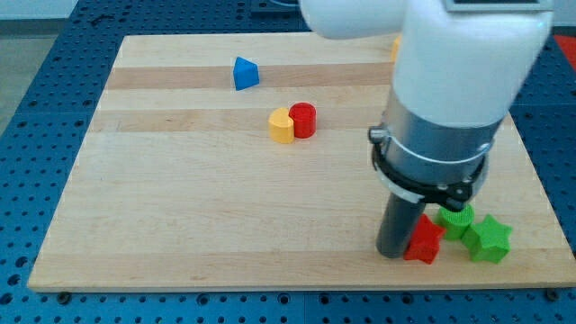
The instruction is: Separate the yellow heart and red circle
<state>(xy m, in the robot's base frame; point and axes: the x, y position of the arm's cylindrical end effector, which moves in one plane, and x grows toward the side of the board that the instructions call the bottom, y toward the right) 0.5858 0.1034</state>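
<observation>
The yellow heart point(282, 125) and the red circle point(303, 119) sit touching side by side on the wooden board point(180, 207), a little above its middle, heart on the left. My tip point(392, 253) is far from them, near the board's bottom right, right beside a red star-like block point(425, 241) on its left.
A blue block point(245, 73) lies near the view's top left. Two green blocks point(456, 219) point(490, 238) sit right of the red star. A yellow-orange block point(396, 47) peeks out behind the arm point(450, 90) at the top.
</observation>
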